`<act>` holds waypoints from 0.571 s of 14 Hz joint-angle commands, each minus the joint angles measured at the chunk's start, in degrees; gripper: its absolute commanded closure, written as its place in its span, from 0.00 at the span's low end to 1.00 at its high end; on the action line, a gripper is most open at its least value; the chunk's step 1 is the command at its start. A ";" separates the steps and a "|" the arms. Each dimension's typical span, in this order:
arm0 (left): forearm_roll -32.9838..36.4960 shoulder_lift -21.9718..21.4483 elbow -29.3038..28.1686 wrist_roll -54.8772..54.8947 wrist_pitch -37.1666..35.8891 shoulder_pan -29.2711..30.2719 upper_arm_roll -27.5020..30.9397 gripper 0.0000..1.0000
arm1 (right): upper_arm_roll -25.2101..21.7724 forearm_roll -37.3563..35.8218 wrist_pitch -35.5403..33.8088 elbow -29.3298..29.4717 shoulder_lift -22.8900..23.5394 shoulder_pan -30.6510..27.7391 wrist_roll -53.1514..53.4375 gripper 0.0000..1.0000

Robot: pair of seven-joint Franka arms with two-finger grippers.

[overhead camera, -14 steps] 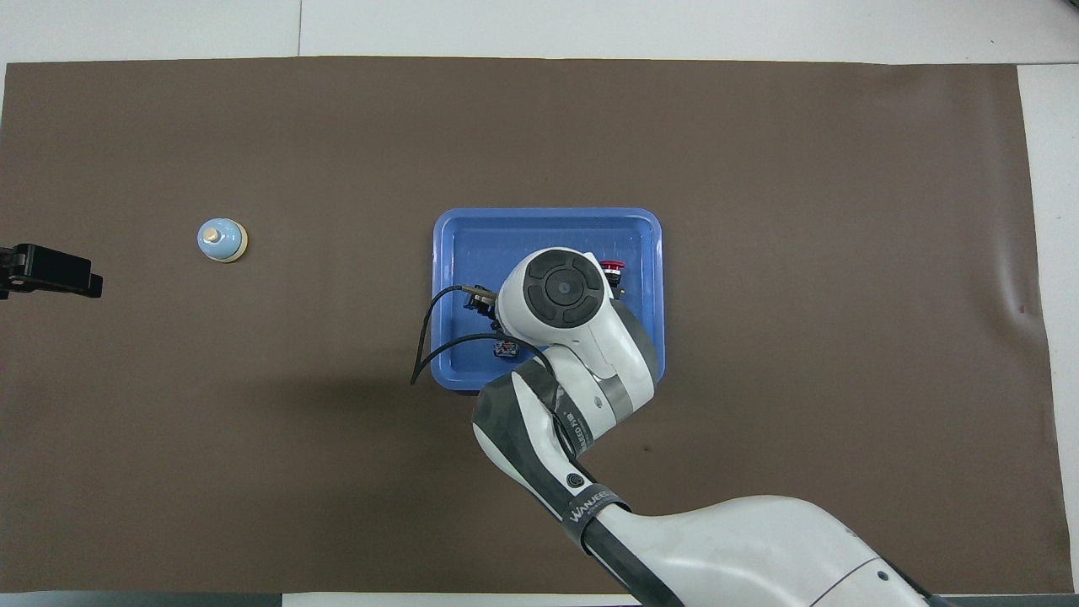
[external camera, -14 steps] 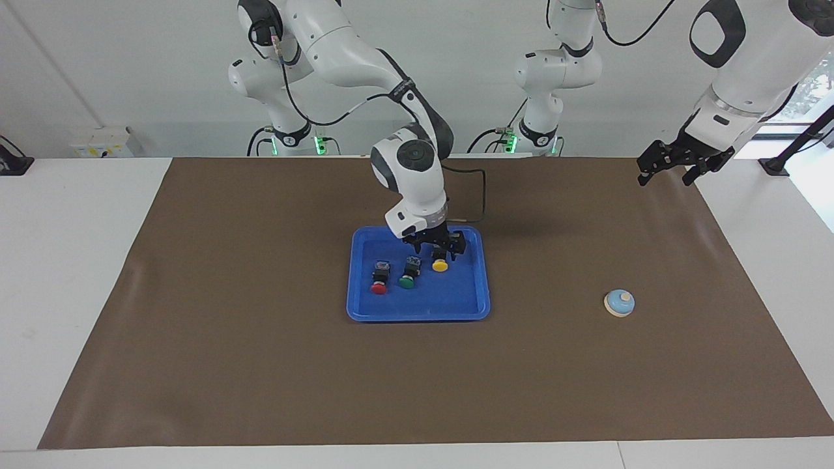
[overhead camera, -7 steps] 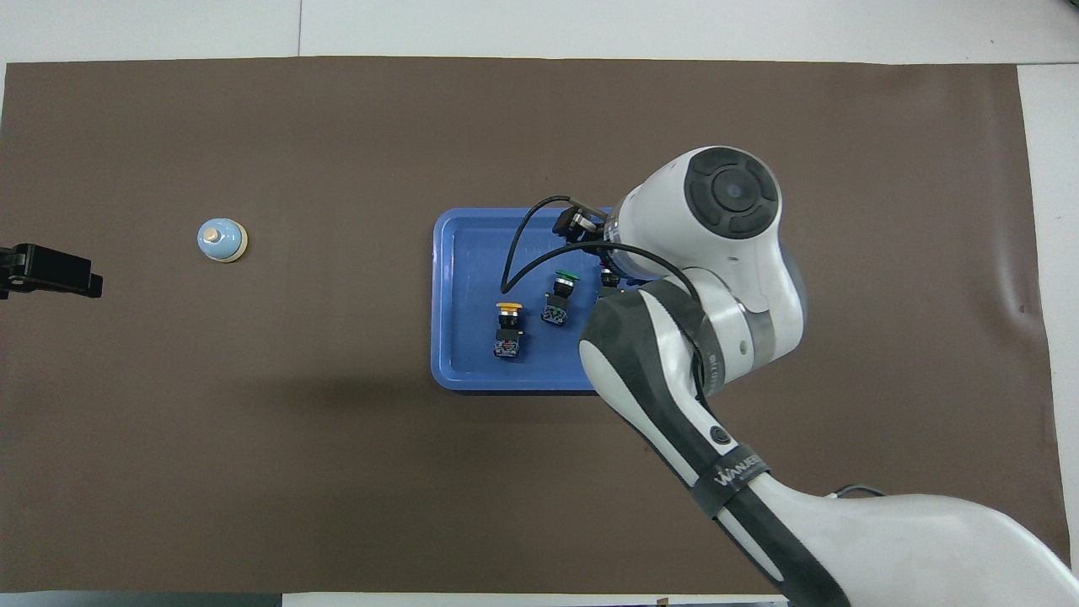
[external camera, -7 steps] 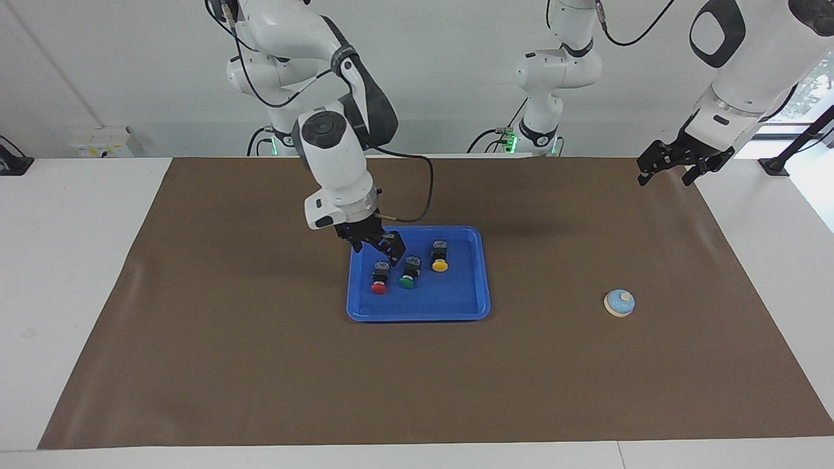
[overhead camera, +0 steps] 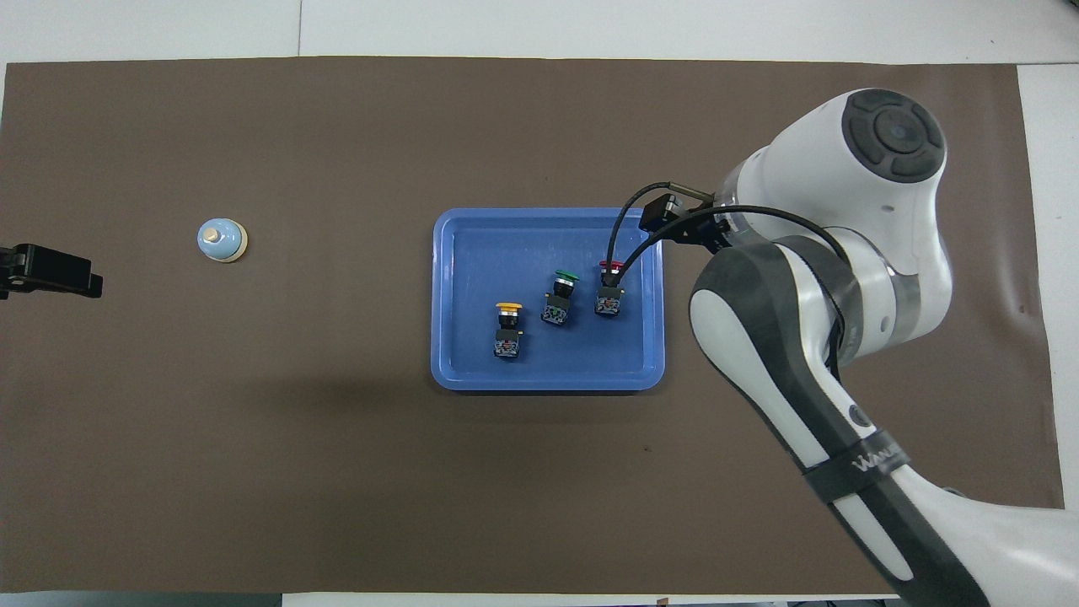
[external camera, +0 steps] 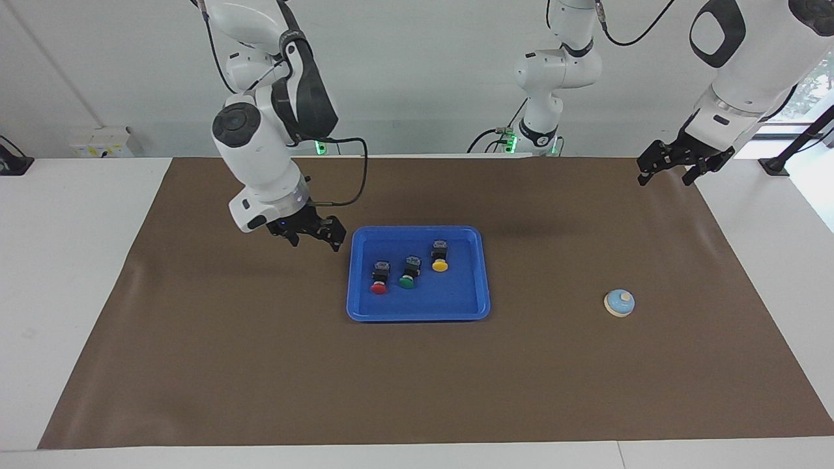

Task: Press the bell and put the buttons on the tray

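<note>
Facing view, three buttons [external camera: 407, 266] inside tray [external camera: 479, 286] rim

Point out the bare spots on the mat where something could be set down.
Bare mat lies between the tray and the bell, and along the edge farthest from the robots. The tray holds three buttons; the right gripper hangs beside it.

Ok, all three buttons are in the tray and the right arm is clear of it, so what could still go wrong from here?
The bell sits alone on the mat toward the left arm's end; whether it was pressed cannot be told. The left gripper hangs open, not over the bell, so a press needs a long, well-aimed reach to that small knob. The right gripper is open, beside the tray; a low sweep could nudge it and shift the buttons.
</note>
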 commanded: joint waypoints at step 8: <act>0.22 -0.37 0.29 0.66 -0.78 -0.02 0.16 0.00 | 2.32 -7.16 -15.01 -0.91 -12.31 -10.41 -19.15 0.00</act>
